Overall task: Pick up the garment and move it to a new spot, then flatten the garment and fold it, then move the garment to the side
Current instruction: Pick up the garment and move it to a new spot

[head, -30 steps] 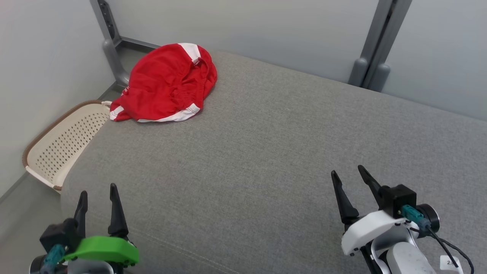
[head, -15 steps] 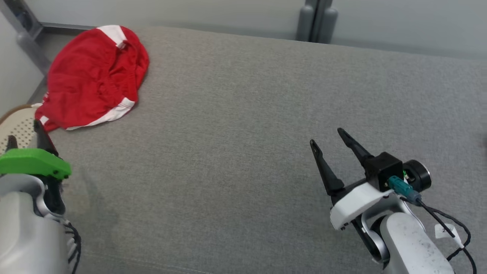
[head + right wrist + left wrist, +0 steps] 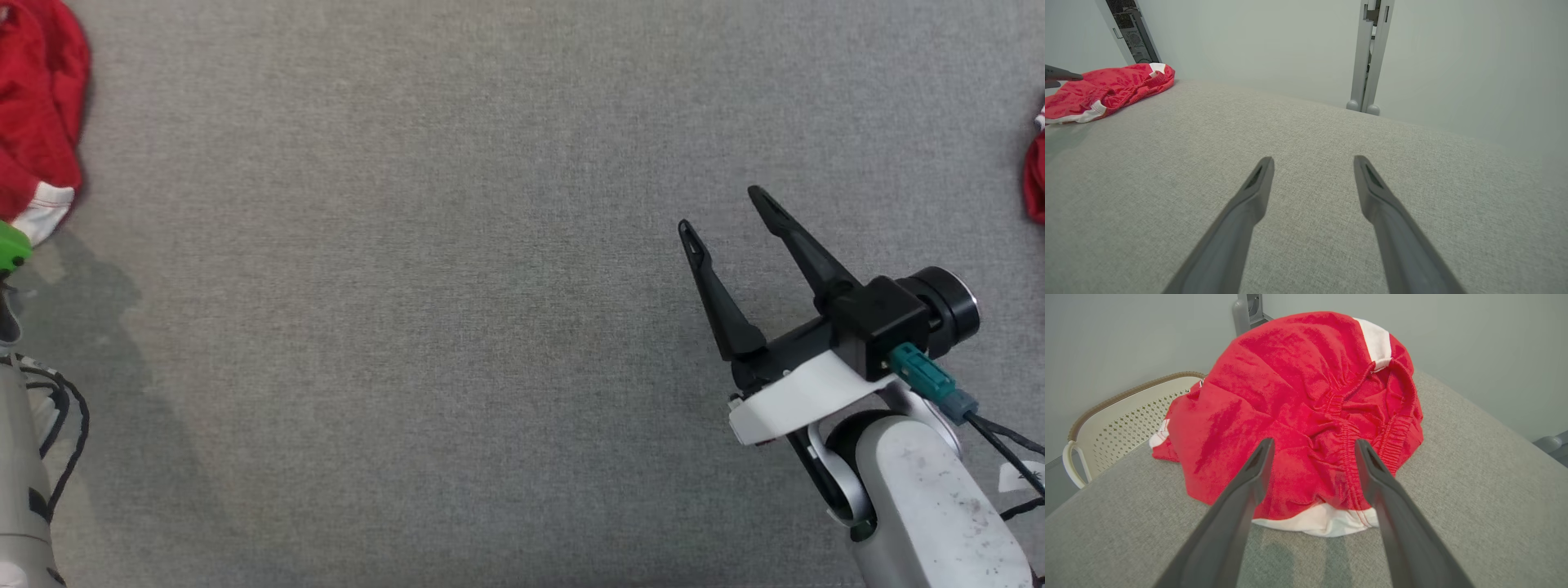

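From the head view we look straight down on a grey upholstered cushion (image 3: 457, 310) with a fine, even weave. The red shorts (image 3: 37, 106) lie at its far left edge, a white hem showing. The right end effector (image 3: 722, 211) hangs over the cushion at the lower right, well apart from the shorts. Its two long, dark, tapering fingers are spread wide and hold nothing. A sliver of red cloth (image 3: 1037, 175) shows at the right edge.

In the left wrist view the shorts (image 3: 1290, 384) sit in a rumpled mound of soft, matte fabric at the cushion's corner. They have a gathered elastic waistband, a white side stripe and a white hem band. The left end effector (image 3: 1314, 442) is spread wide with nothing between its fingers. Its tips are over the near side of the mound, and we cannot tell whether they touch it. Beside the cushion stands a cream perforated plastic basket (image 3: 1118, 416) with a brown rim. We cannot tell what it holds.

In the right wrist view the right end effector (image 3: 1313, 158) is wide apart above bare cushion. The shorts (image 3: 1106, 92) lie low at the far left corner. A grey metal post (image 3: 1370, 53) rises against the pale wall.
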### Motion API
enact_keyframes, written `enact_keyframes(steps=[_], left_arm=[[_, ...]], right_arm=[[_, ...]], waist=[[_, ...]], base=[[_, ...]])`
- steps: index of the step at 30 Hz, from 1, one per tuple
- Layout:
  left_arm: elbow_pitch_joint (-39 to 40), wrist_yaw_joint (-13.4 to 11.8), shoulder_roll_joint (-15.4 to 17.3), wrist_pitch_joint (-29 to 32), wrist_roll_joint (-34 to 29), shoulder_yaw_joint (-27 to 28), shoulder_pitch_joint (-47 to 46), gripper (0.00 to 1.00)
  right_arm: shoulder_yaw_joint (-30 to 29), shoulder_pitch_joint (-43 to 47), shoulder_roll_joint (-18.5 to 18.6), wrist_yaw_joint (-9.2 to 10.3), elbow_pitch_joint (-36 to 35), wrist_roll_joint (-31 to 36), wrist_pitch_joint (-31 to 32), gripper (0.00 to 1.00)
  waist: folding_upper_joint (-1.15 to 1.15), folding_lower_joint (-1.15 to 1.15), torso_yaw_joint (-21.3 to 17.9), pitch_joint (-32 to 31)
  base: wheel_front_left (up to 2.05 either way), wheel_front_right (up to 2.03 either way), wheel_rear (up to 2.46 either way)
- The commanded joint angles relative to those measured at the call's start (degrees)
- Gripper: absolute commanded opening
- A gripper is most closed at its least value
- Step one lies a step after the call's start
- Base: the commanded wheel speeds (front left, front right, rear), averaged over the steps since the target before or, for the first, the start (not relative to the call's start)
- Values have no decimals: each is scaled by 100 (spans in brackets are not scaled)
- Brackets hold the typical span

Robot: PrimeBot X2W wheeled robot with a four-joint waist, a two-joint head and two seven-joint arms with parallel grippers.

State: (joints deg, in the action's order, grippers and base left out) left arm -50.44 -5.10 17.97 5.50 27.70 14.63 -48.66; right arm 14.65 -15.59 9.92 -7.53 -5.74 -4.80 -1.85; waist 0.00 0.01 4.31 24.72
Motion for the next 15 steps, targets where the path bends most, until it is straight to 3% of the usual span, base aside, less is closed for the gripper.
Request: enact_keyframes(steps=[1,11,12,13,15], left_arm=[[-19,-56,80,17,-43,-32,-163,100],[-559,-352,185,211,-187,-170,-342,100],[-631,-324,184,251,-158,-185,-337,67],[-686,-292,169,251,-143,-201,-338,0],[-790,-177,155,335,-93,-233,-327,0]], right_arm=[[-58,-16,28,10,-124,56,21,100],[-219,41,11,9,-414,113,64,100],[-222,30,3,10,-407,108,50,100],[-226,15,-2,9,-389,105,40,100],[-223,-24,-17,9,-348,96,16,100]], waist=[[0,-1,-593,919],[0,-1,-583,1168],[0,-1,-571,1152],[0,-1,-553,1128],[0,-1,-518,1061]], base=[[0,0,0],[0,0,0],[0,0,0],[0,0,0],[0,0,0]])
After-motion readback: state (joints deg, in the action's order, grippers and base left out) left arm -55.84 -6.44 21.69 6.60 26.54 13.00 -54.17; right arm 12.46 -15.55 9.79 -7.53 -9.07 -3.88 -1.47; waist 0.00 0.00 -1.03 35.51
